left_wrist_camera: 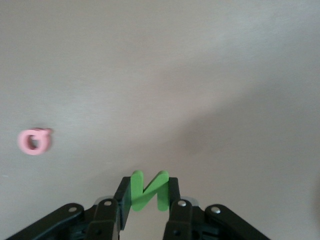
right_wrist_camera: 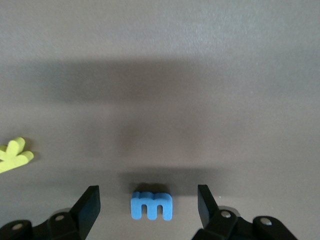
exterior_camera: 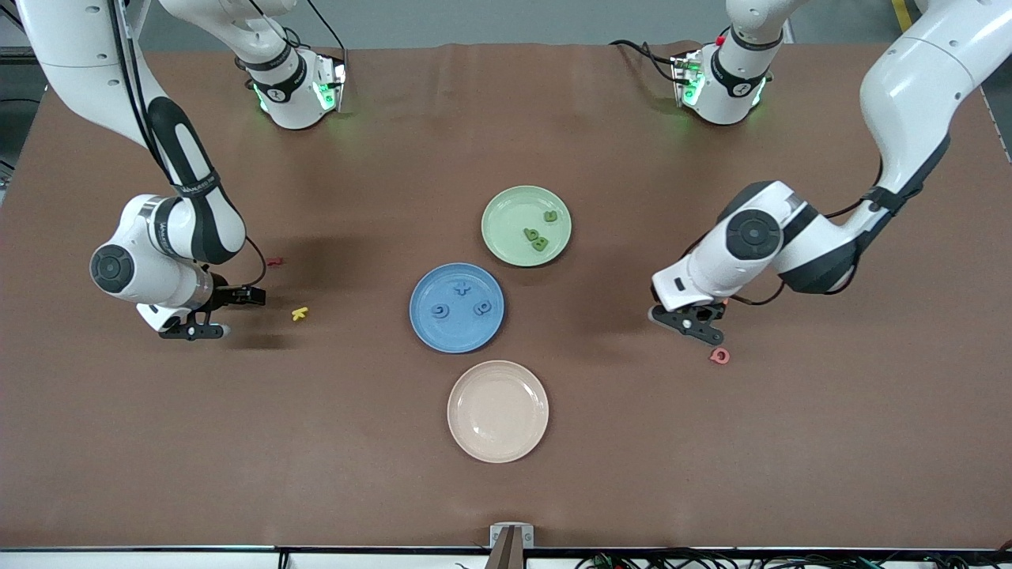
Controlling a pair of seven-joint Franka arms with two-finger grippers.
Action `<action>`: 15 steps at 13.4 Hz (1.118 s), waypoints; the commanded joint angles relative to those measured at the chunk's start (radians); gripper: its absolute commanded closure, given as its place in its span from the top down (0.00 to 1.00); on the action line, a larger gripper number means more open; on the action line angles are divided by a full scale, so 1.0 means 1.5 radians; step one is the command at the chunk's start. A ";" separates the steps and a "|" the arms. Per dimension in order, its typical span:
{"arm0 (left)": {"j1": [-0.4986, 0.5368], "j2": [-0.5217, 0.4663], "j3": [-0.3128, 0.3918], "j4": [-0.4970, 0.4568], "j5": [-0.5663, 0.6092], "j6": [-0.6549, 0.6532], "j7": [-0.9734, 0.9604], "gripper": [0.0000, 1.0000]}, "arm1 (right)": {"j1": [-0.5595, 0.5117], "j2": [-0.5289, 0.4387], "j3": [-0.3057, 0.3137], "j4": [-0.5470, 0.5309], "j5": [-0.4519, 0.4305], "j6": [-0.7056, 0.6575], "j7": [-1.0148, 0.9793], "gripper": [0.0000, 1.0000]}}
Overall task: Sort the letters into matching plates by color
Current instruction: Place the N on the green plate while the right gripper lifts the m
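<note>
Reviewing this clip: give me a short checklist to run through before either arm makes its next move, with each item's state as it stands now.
1. Left gripper shut on the green letter: ok.
2. Right gripper has its jaws open on either side of the blue letter, which lies on the table: ok, not gripped yet.
3. Green plate has room for another letter; three green ones lie in it: ok.
4. Blue plate has room; three blue shapes lie in it: ok.
5. Yellow letter lies apart from the right gripper: ok.
6. Pink letter lies apart from the left gripper: ok.
</note>
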 commanded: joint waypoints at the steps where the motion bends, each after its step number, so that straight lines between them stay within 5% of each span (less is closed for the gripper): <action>1: -0.058 -0.009 -0.002 0.000 -0.011 -0.009 -0.115 0.01 | -0.017 -0.011 0.011 -0.025 -0.010 0.018 -0.005 0.81; 7: -0.195 -0.007 0.002 -0.003 -0.011 -0.010 -0.396 0.02 | -0.019 -0.012 0.011 -0.039 -0.009 0.031 -0.005 0.72; 15: -0.415 0.002 0.061 -0.001 -0.010 -0.009 -0.679 0.03 | -0.019 -0.012 0.011 -0.039 -0.009 0.027 -0.004 0.26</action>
